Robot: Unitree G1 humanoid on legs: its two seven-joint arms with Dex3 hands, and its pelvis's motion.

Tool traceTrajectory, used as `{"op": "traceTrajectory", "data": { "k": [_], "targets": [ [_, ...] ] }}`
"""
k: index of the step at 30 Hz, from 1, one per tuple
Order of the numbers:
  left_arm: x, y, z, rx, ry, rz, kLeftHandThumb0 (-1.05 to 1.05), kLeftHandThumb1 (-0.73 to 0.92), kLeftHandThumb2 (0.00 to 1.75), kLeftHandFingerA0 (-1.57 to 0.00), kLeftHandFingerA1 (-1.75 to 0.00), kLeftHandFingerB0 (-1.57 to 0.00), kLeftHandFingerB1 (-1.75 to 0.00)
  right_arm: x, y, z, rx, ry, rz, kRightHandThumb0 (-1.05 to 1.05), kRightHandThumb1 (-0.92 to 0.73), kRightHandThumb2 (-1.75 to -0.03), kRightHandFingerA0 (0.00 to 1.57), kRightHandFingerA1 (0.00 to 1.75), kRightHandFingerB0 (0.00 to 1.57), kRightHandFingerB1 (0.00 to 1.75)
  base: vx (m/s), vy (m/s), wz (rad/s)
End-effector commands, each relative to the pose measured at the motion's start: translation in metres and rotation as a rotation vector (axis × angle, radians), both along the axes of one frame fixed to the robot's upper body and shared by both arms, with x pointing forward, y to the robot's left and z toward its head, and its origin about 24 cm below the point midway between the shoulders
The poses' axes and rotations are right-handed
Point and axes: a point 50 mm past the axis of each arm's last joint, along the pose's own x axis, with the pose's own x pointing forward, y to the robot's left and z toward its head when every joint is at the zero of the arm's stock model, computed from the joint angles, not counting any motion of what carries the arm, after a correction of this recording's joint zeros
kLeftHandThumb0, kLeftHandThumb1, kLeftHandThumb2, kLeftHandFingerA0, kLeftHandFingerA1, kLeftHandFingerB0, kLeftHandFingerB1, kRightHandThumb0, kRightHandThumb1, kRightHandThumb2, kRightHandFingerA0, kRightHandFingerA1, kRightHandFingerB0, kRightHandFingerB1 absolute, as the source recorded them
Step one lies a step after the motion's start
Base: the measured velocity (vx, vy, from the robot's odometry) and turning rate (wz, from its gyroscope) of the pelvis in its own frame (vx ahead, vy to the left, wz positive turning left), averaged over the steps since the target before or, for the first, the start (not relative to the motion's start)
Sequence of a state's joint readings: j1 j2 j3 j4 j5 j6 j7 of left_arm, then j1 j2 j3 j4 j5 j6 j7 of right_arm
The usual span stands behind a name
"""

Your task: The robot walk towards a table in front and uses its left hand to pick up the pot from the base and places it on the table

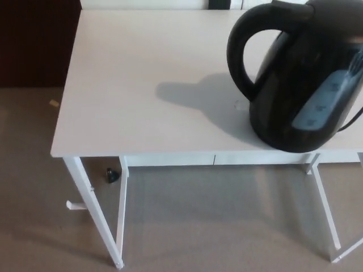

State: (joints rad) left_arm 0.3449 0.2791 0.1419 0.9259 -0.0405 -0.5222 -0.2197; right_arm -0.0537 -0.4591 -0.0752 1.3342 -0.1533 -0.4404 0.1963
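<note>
On the right part of the white surface (142,68), close to its front edge, stands the black pot (306,85), upright and large in the head view because the camera is near to it. Its looped handle (238,56) points to the robot's left, which suits the task well: in my judgement the left hand can come from that side and close around the loop without crossing over the body. A pale water window (326,99) faces the front. I cannot tell the base apart from the dark bottom of the pot, so whether the pot sits on it is not clear. Neither the left hand nor the right hand appears in the picture, so I cannot say if their fingers are apart or together. The wide bare area to the left seems a good place for setting the pot down.
</note>
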Motion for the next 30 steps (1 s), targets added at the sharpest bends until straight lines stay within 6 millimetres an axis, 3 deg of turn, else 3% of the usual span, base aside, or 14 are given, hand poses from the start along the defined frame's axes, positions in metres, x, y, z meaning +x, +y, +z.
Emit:
{"op": "traceTrajectory", "data": {
  "k": [1, 8, 9, 10, 11, 12, 13, 30],
  "targets": [
    [0.0, 0.0022, 0.0017, 0.023, -0.008, -0.011, -0.47, 0.41, 0.67, -0.41, -0.47, -0.32, -0.43, -0.0014, -0.0027, 0.0012, -0.013, 0.004, -0.002, -0.27, 0.19, -0.65, 1.0, 0.88, 0.88, 0.82, 0.05, -0.124, 0.07],
    [0.0033, 0.0023, 0.0026, 0.021, -0.013, -0.025, -0.47, 0.41, 0.68, -0.4, -0.47, -0.31, -0.43, 0.0016, -0.0019, 0.0016, -0.018, 0.0, 0.006, -0.28, 0.18, -0.66, 0.99, 0.88, 0.88, 0.82, 0.01, -0.302, -0.02],
    [0.0035, 0.0022, 0.0027, 0.02, -0.016, -0.028, -0.39, 0.5, 0.56, -0.44, -0.39, -0.35, -0.35, 0.0016, -0.0018, 0.0016, -0.006, -0.006, -0.006, -0.27, 0.19, -0.65, 0.99, 0.88, 0.88, 0.82, 0.08, -0.213, -0.06],
    [0.0036, 0.002, 0.0026, 0.019, -0.017, -0.028, -0.39, 0.5, 0.56, -0.45, -0.39, -0.35, -0.35, 0.0015, -0.0019, 0.0016, 0.0, -0.009, -0.013, -0.26, 0.19, -0.65, 0.99, 0.88, 0.88, 0.82, 0.06, -0.191, -0.02],
    [0.0038, 0.0017, 0.0024, 0.021, -0.015, -0.026, -0.47, 0.41, 0.68, -0.41, -0.48, -0.32, -0.43, 0.0014, -0.0019, 0.0015, 0.003, -0.009, -0.014, -0.26, 0.19, -0.65, 0.99, 0.87, 0.88, 0.82, 0.07, -0.11, -0.03],
    [0.0038, 0.0016, 0.0024, 0.023, -0.014, -0.025, -0.47, 0.41, 0.68, -0.41, -0.48, -0.32, -0.43, 0.0015, -0.0019, 0.0016, 0.005, -0.009, -0.014, -0.26, 0.19, -0.65, 0.99, 0.87, 0.88, 0.82, 0.0, 0.0, 0.0],
    [0.0035, 0.0009, 0.0025, 0.018, -0.017, -0.021, -0.37, 0.49, 0.55, -0.45, -0.4, -0.36, -0.35, 0.0015, -0.002, 0.0016, 0.005, -0.009, -0.016, -0.26, 0.19, -0.65, 1.0, 0.88, 0.89, 0.82, 0.1, -0.021, -0.05],
    [0.0063, 0.0016, 0.0033, 0.021, -0.017, -0.022, -0.37, 0.5, 0.55, -0.44, -0.39, -0.36, -0.35, 0.0027, -0.0018, 0.0021, -0.018, -0.013, -0.002, -0.27, 0.18, -0.66, 1.0, 0.88, 0.89, 0.83, 0.03, 0.066, 0.04]
  ]
}}
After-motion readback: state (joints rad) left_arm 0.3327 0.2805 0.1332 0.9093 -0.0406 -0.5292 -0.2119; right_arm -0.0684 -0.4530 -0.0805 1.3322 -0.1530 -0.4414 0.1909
